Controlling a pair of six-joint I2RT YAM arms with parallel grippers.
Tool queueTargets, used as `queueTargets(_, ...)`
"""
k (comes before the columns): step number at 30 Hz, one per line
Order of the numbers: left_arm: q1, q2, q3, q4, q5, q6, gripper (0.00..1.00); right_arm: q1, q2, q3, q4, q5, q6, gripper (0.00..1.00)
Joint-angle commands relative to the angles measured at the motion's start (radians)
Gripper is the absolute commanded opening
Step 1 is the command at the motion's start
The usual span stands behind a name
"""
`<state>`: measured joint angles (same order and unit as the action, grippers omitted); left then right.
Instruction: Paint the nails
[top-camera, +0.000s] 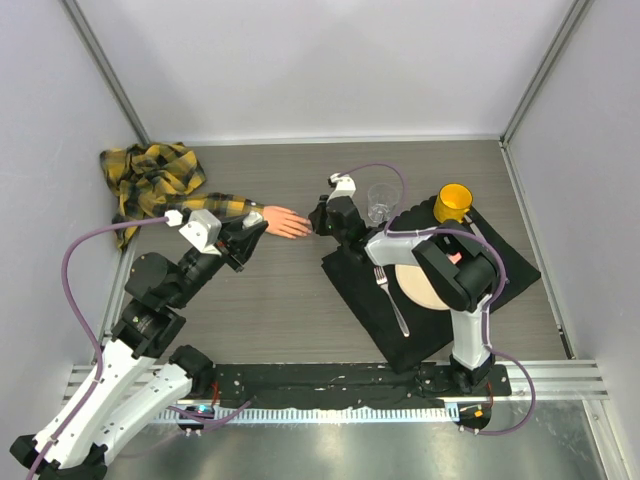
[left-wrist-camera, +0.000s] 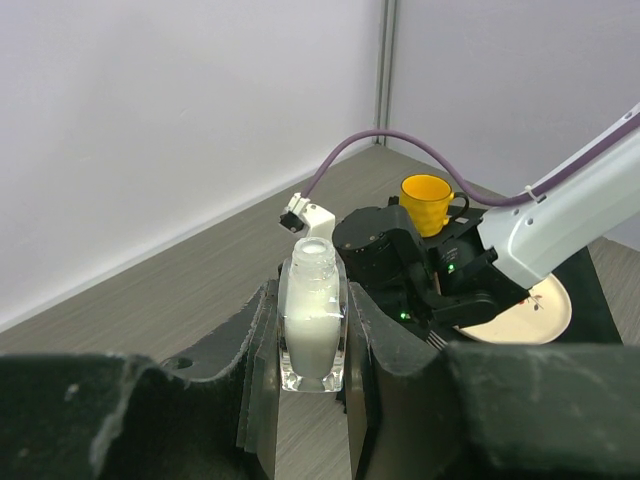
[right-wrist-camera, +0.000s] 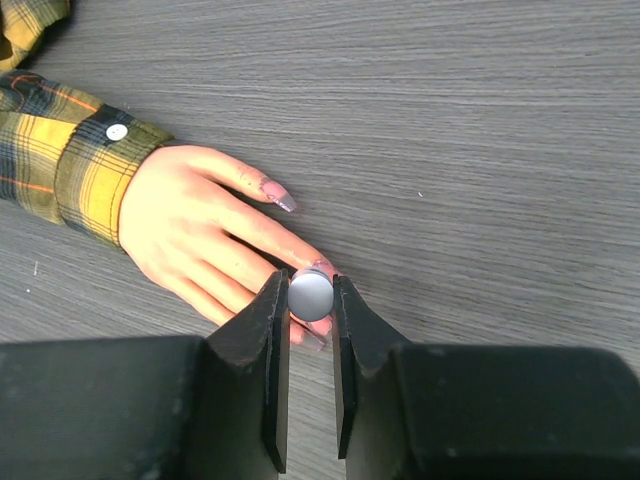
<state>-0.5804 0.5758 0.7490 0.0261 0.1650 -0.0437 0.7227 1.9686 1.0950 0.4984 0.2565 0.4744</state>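
Grey wood-grain table (top-camera: 280, 300), white walls on three sides. Mannequin hand (right-wrist-camera: 190, 230) lies flat, palm down, coming out of a yellow-black plaid sleeve (top-camera: 150, 180) that is bunched at the far left corner; fingers point right. Nails (right-wrist-camera: 284, 202): thumb nail shows pinkish-grey, other fingertips sit at and partly under the right gripper's fingers, coating not readable there. Right gripper (top-camera: 322, 217) hangs directly over the fingertips, jaws clamped on a round grey cap (right-wrist-camera: 310, 297) seen end-on; whatever is below the cap is hidden from the wrist view. Left gripper (top-camera: 250, 232) is held high above the table, jaws closed tight on a small clear bottle (left-wrist-camera: 312, 320), upright, neck uncapped, white liquid filling the lower part. Right of the hand: black mat (top-camera: 370, 310) set at an angle, carrying a plate (top-camera: 415, 285) partly under the right arm, a fork (top-camera: 392, 300) just left of the plate, a yellow cup (top-camera: 453, 203) at the far corner. Clear glass (top-camera: 381, 203) stands near the mat's far edge, behind the right gripper
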Motion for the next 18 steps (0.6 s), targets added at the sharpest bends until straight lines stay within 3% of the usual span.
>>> queueTargets(1,0.004,-0.005,0.019,0.034,0.008,0.004,0.00,0.000,0.013,0.051,0.020,0.013,0.013,0.01)
queueTargets(18,0.004,-0.001,0.021,0.034,0.021,-0.001,0.00,0.000,0.039,0.080,-0.006,0.018,0.012,0.00)
